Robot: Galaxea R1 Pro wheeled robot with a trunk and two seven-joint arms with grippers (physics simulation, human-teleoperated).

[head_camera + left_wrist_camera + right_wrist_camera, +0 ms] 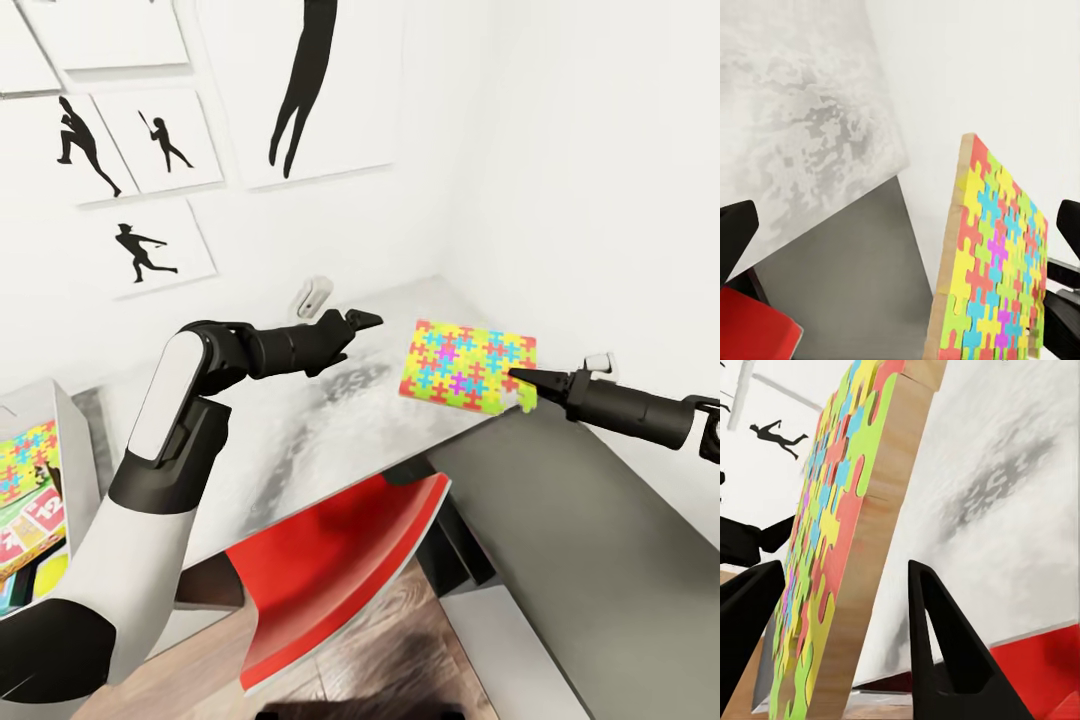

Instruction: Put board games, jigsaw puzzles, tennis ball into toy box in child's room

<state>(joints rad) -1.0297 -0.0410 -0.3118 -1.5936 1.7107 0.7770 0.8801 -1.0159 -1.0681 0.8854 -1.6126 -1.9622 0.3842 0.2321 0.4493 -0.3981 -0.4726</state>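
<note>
Right gripper (522, 378) holds the jigsaw puzzle (465, 366) in the air near the table's (300, 430) far right corner, left gripper (365, 320) open nearby; next: carry to the toy box (70, 420).

The head camera is looking down over the table (300, 440) corner from above — both wrist cameras are sitting close, facing the puzzle (466, 366) (994, 262) (832, 540) from opposite sides, sharing it.

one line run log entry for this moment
right gripper: closed on jigsaw puzzle edge | left gripper: open, nearby | puzzle in the air
</note>
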